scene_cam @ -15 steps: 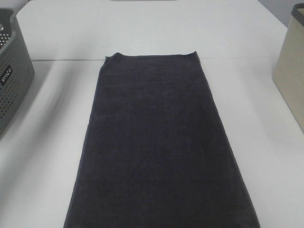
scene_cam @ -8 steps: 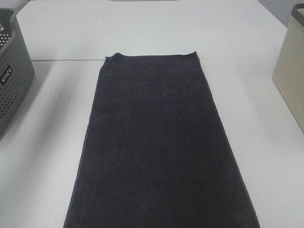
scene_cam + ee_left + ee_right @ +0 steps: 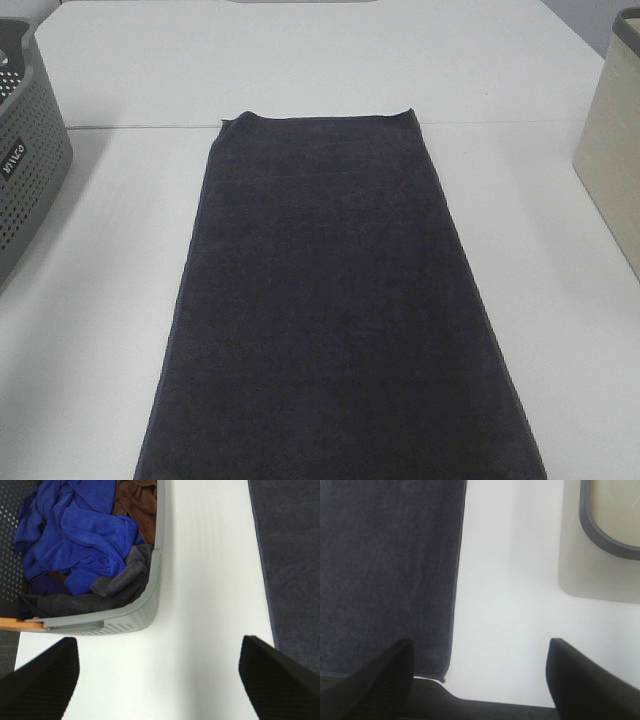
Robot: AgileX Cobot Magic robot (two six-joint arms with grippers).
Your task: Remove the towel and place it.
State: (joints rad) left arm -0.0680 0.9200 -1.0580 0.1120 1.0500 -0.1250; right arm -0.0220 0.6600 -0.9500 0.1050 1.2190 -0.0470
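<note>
The towel (image 3: 335, 300) is a dark navy-black rectangle spread flat down the middle of the white table (image 3: 300, 60); its near end runs off the bottom of the exterior high view. Neither arm shows in that view. The left wrist view shows my left gripper (image 3: 159, 677) open above bare table, between the grey basket (image 3: 132, 612) and the towel's long edge (image 3: 295, 560). In the right wrist view my right gripper (image 3: 477, 672) is open over the towel's near corner (image 3: 385, 570) and bare table, with nothing between its fingers.
The grey perforated basket (image 3: 25, 150) at the left table edge holds crumpled blue (image 3: 75, 535), brown (image 3: 140, 505) and dark grey cloths. A beige bin with a grey rim (image 3: 615, 150) stands at the right edge. A seam crosses the table behind the towel.
</note>
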